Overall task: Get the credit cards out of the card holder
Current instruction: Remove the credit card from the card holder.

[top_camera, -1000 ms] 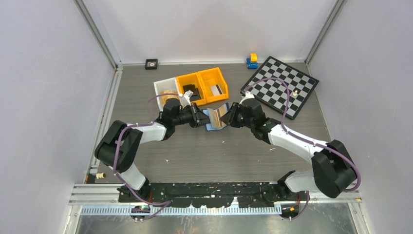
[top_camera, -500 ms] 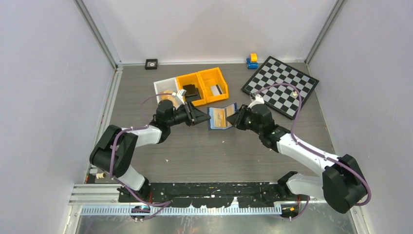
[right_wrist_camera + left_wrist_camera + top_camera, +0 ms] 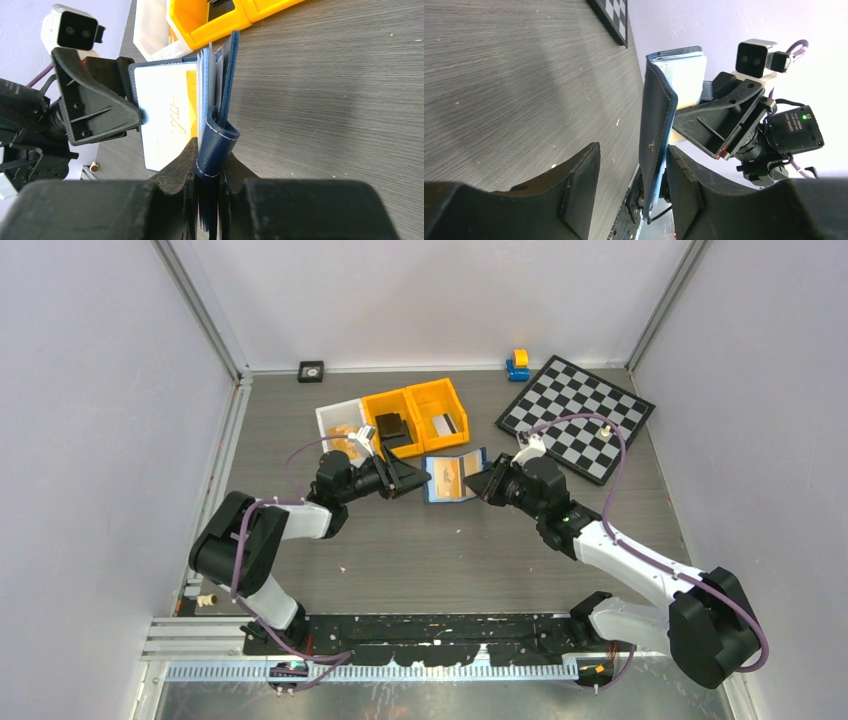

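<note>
Where the right gripper [image 3: 209, 160] bites: its two fingers are pressed together on the navy flap at the right edge of the card holder [image 3: 452, 478].
Left gripper [image 3: 634, 165]: fingers spread. The holder's left navy edge stands in the gap between them, nearer one finger than the other. Whether either pad touches it cannot be told.
Holder between the tools: it is spread open like a book with its lighter inside toward the overhead camera. The left gripper is at its left edge and the right gripper at its right edge, their tips pointing at each other.
Tan-and-white card [image 3: 165, 115]: it sits in the holder's left half with its face showing. In the right wrist view one left fingertip ends at its outer edge.
Other leaves: thin pale blue-grey layers are stacked at the fold, beside the clamped flap. What they hold cannot be told.
Holder's place: just on the arms' side of the orange bins [image 3: 385, 395]. It hangs above the grey table [image 3: 450, 550].
White bin [image 3: 328, 415]: touching the orange bins on their left.
Chessboard [image 3: 580, 415]: right of the orange bins, apart from them.
Blue-and-yellow toy [image 3: 517, 364]: behind and right of the orange bins, at the back wall.
</note>
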Controlling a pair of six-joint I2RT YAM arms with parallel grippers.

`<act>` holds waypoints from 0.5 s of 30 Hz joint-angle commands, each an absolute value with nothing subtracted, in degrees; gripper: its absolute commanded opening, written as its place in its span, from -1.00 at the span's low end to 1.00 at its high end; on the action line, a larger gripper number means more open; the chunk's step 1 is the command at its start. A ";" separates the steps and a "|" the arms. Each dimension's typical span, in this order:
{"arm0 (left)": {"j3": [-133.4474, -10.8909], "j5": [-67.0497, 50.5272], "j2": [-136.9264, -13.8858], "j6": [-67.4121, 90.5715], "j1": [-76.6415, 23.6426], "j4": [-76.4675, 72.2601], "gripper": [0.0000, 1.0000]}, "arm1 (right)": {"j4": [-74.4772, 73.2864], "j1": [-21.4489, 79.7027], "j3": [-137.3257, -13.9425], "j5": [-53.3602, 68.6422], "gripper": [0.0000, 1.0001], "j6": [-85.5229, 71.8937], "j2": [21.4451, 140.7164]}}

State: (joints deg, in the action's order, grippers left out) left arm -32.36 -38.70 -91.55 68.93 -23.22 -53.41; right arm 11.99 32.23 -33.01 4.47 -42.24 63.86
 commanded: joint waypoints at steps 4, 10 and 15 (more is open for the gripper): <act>-35.14 -40.84 -93.60 69.77 -23.55 -55.77 -0.03 | 17.45 32.20 -33.13 6.43 -0.99 -42.71 62.48; -35.51 -41.29 -93.59 69.62 -23.91 -55.90 -0.02 | 17.68 32.23 -33.62 7.63 -0.99 -42.71 63.46; -36.16 -41.95 -94.35 69.52 -24.34 -55.64 -0.18 | 17.82 32.20 -33.74 8.26 -0.99 -42.71 63.73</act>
State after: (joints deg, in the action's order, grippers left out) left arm -33.76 -40.25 -93.54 70.02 -23.92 -53.36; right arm 12.82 32.23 -32.77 7.05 -42.26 63.90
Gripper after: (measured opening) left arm 0.468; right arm 0.186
